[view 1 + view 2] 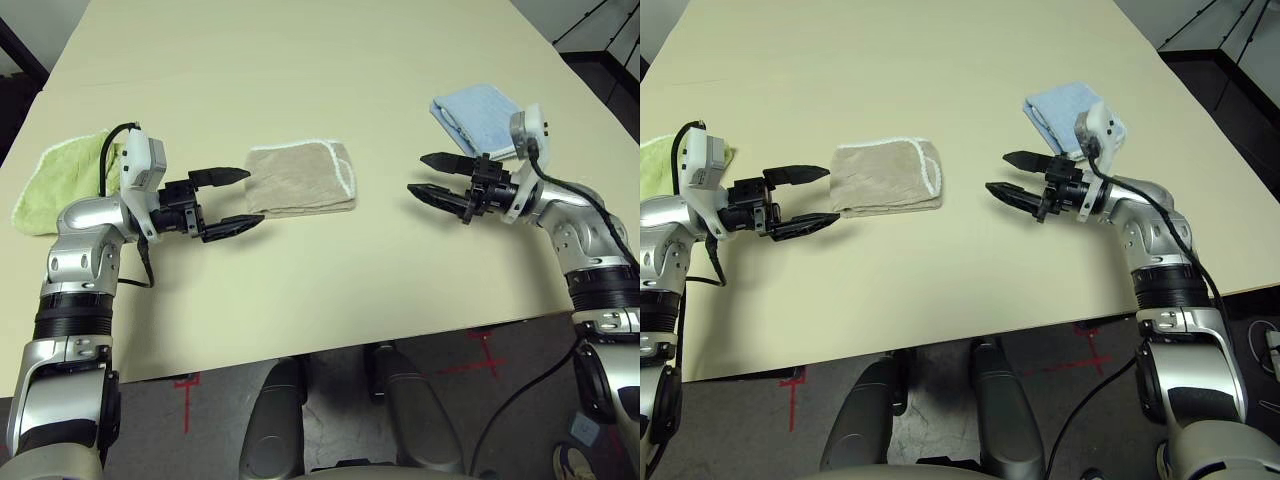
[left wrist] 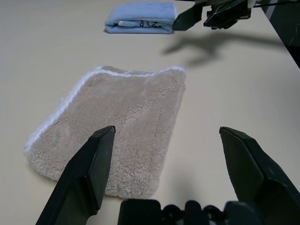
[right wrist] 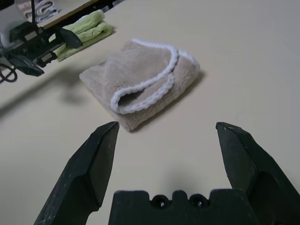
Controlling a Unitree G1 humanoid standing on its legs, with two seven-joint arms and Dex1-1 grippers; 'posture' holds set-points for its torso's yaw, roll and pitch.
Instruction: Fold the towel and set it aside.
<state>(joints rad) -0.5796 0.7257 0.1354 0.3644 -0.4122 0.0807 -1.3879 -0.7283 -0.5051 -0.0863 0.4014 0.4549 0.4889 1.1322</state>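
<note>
- At the far left, a lime-green towel (image 1: 60,185) lies on the table (image 1: 300,290), partly behind the left forearm; it is no part of this job.
- Next comes the left gripper (image 1: 240,202), its two black fingers spread wide and nothing between them. Their tips are right beside the near-left part of the beige-tan towel; whether they touch it I cannot tell.
- In the middle, between the two grippers, the beige-tan terry towel (image 1: 300,180) rests on the table, folded into a compact, roughly rectangular packet with its white stitched edging running along the far side and down the right end. At that right end the layers gape a little, leaving a small open pocket under the edging.
- To its right, the right gripper (image 1: 430,178) is also released and empty, its fingers well parted and pointing towards the towel across bare table.
- Behind the right gripper, a folded light blue towel (image 1: 475,115) lies on the table, likewise outside the task.
- As for progress, the folding looks done or very nearly so, the loose right end perhaps wanting a press. Setting it aside seems to be what is left, since the packet sits centrally in front of the robot, apart from the other two towels.
</note>
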